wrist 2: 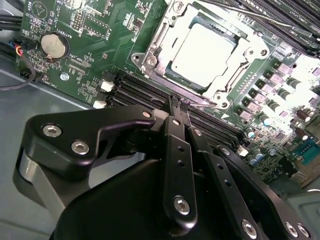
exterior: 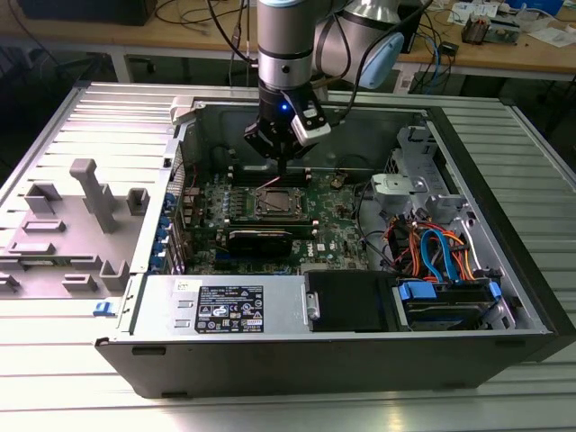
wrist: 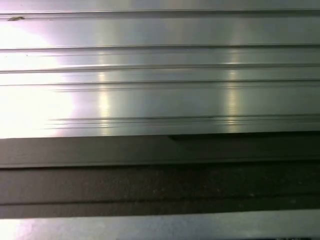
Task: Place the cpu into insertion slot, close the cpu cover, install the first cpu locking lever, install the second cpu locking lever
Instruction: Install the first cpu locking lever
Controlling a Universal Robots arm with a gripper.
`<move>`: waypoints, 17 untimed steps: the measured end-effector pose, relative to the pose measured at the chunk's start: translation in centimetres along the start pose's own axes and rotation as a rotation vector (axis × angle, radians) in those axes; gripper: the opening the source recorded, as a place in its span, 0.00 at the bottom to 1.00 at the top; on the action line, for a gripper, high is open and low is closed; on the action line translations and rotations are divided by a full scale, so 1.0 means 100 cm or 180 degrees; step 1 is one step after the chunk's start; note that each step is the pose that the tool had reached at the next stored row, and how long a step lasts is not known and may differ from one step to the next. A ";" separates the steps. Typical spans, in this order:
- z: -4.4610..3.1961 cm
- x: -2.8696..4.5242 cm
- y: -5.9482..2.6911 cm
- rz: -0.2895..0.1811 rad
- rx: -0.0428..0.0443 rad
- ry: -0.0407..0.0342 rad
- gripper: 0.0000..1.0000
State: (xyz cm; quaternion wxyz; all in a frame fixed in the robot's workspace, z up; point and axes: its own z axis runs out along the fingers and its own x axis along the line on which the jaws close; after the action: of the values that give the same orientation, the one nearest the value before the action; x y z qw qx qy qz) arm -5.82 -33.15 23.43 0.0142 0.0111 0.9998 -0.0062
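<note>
The cpu (wrist 2: 202, 50), a pale silver square, lies in the insertion slot (exterior: 273, 202) on the green board. The cpu cover (wrist 2: 235, 75), a silver frame with a window, lies flat around it. A thin wire lever (wrist 2: 200, 101) runs along the socket edge nearest the gripper, and another lever (wrist 2: 260, 17) runs along the far edge. My gripper (wrist 2: 175, 104) hangs just above the board beside the socket. Its black fingers (wrist 2: 172, 125) are pressed together with nothing between them. In the exterior view the gripper (exterior: 282, 167) sits just behind the socket, inside the open case.
Black memory slots (wrist 2: 132, 90) lie between gripper and socket. A coin battery (wrist 2: 54, 45) sits nearby. A long black card (exterior: 259, 239), a power supply (exterior: 225, 306) and a drive cage with cables (exterior: 441, 261) crowd the case. Grey fixtures (exterior: 90, 193) stand on the ribbed table.
</note>
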 end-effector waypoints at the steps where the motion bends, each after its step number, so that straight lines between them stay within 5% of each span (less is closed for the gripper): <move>1: 0.0003 -0.0003 0.0000 0.0006 0.0000 0.0000 0.11; 17: 0.0134 -0.0052 -0.0002 0.0046 -0.0002 0.0001 0.11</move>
State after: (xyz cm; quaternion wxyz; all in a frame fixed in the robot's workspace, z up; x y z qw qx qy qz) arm -5.25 -33.19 22.10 0.0142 0.0183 0.9997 -0.0058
